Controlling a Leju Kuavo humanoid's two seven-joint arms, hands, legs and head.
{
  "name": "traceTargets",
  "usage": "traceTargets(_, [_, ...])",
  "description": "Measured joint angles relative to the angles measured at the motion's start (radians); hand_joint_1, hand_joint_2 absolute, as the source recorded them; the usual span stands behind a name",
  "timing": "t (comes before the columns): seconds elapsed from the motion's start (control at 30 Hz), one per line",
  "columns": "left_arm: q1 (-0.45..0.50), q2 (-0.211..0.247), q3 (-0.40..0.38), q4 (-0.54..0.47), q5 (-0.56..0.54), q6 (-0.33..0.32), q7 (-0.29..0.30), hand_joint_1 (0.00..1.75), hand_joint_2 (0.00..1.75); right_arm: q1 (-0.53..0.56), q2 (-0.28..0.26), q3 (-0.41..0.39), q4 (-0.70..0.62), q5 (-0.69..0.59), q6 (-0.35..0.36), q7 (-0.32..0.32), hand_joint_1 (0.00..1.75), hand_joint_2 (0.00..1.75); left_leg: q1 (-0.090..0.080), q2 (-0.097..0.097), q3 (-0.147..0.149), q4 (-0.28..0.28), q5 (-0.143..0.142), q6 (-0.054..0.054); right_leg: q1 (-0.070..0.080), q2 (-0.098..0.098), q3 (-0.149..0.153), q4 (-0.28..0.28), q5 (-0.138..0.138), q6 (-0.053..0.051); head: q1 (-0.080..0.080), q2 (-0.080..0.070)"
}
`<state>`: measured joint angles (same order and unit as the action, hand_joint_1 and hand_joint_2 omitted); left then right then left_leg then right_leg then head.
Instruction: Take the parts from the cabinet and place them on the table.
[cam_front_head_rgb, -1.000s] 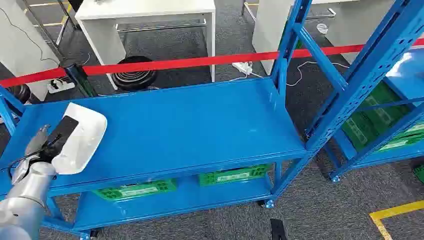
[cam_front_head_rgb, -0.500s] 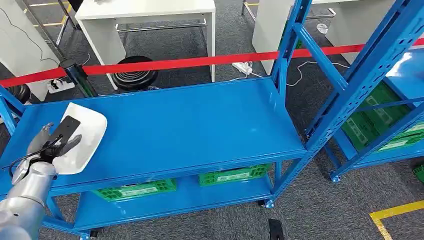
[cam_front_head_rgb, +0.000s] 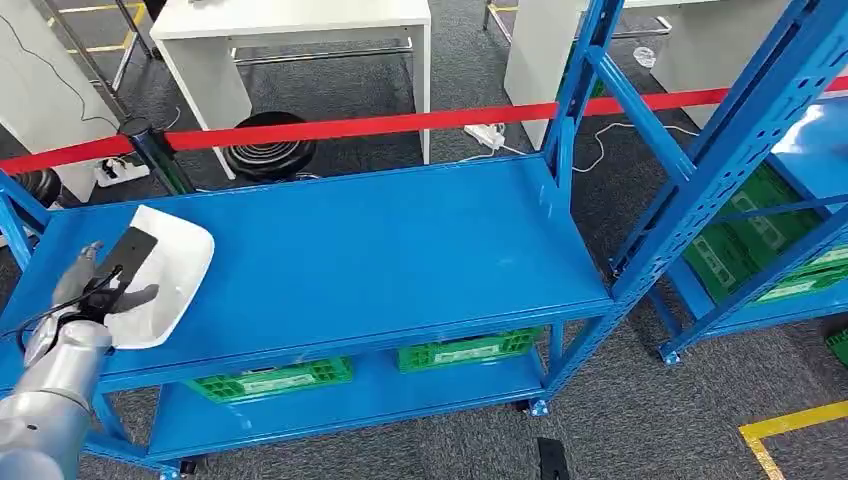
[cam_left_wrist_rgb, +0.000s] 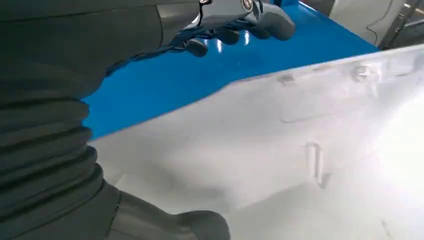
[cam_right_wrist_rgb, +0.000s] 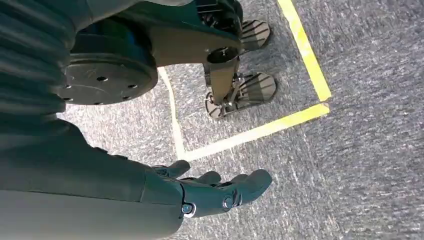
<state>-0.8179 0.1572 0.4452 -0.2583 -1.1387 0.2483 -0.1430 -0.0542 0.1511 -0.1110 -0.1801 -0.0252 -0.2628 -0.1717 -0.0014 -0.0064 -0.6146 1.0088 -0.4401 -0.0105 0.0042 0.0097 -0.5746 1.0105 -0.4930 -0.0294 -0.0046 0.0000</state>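
White part (cam_front_head_rgb: 165, 285): unmoved from a second ago — still lying on the blue shelf top (cam_front_head_rgb: 360, 250).
Left hand (cam_front_head_rgb: 95, 290): fingers have loosened and spread — resting over the part's near edge rather than clasping it.
Black patch over part: a plate on the left wrist, moving with the hand.

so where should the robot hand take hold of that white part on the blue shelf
Probably by the near rim of the white part, coming from the robot's own side as the left robot hand is now. It is a shallow dished shell lying on the blue shelf, so the thin edge suits a thumb-and-finger pinch better than the wide curved body.
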Motion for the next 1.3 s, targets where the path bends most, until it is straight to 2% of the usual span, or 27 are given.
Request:
traceTargets(0.57, [-0.006,-0.023,0.000,0.001,0.005,-0.040,0.018,0.00,1.75,-0.001,0.000,0.000,0.000,-0.010,-0.009,-0.015,0.00,1.75,0.000,0.000,0.000,0.000,0.000,0.000,0.000,0.000,0.000,0.000,0.000,0.000,0.000,0.000])
traceTargets(0.83, [-0.008,-0.078,0.000,0.001,-0.013,-0.052,0.021,0.00,1.75,0.004,-0.003,-0.027,0.000,-0.055,-0.016,-0.041,0.00,1.75,0.000,0.000,0.000,0.000,0.000,0.000,0.000,0.000,0.000,0.000,0.000,0.000,0.000,0.000])
traceTargets(1.07, [-0.031,-0.145,-0.009,0.001,-0.032,-0.061,0.060,0.00,1.75,0.005,-0.005,-0.042,0.000,-0.054,-0.033,0.001,0.00,1.75,0.000,0.000,0.000,0.000,0.000,0.000,-0.001,0.000,0.000,0.000,0.000,0.000,0.000,0.000])
traceTargets(1.17, [-0.034,-0.149,-0.009,0.000,-0.022,-0.061,0.041,0.00,1.75,0.006,-0.005,-0.042,0.000,-0.045,-0.045,-0.004,0.00,1.75,0.000,0.000,0.000,0.000,0.000,0.000,0.000,0.001,0.000,0.000,0.000,0.000,0.000,0.000])
traceTargets(1.3, [-0.028,-0.132,-0.008,0.001,0.027,-0.080,-0.013,0.00,1.75,0.008,-0.005,-0.043,0.000,-0.043,-0.036,-0.056,0.00,1.75,0.000,0.000,0.000,0.000,0.000,0.000,0.000,0.001,0.000,0.000,0.000,0.000,0.000,0.000])
